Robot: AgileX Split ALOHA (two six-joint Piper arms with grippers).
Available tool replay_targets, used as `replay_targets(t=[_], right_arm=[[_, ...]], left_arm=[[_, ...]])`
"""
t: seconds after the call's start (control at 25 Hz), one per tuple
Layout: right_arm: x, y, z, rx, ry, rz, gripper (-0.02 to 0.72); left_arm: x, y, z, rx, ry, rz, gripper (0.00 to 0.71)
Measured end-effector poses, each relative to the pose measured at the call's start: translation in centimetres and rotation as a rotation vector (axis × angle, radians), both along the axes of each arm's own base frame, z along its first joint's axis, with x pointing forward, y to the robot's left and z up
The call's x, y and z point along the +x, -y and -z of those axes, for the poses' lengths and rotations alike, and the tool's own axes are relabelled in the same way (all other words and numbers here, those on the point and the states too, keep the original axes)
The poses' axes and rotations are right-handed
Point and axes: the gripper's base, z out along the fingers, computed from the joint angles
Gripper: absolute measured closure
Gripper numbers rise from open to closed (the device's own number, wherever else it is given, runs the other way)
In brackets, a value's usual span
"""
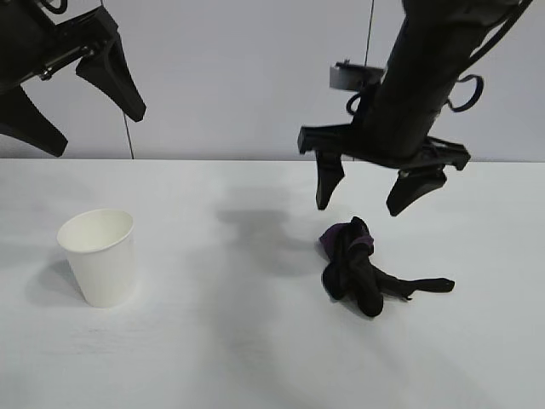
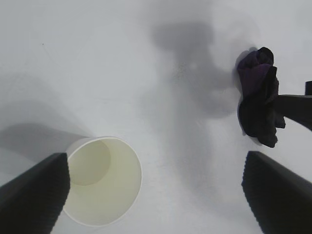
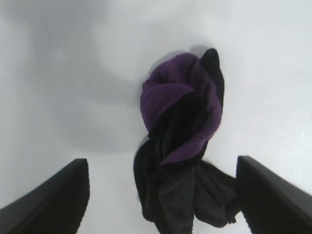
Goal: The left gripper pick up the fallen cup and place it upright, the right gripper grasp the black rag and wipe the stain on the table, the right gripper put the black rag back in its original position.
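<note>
Upright cup (image 1: 99,256) stands well apart from black rag (image 1: 362,266).

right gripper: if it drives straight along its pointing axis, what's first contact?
Most likely the black rag: the open right gripper hangs just above it, pointing steeply down, with the rag between its fingers in the wrist view. Otherwise, bare table.

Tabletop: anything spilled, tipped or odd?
Nothing stands out. The white paper cup stands upright, the bunched black-and-purple rag lies loose below the open right gripper, and no stain shows on the white table.
</note>
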Motion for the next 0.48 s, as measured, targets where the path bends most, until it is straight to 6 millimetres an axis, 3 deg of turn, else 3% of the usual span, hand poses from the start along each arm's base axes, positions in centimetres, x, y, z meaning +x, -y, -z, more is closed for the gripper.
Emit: replay_targets(t=[0.2,0.48], right_arm=[[-0.4,1.5,-2.6,0.102,0.015,0.035,0.134],[-0.4,1.4,-2.8,0.126,0.014,0.032,0.129]], left_arm=[[0.0,0.0,0.0,0.0,0.002,-0.001,0.017],[0.0,0.0,0.0,0.0,0.004,-0.003,0.017]])
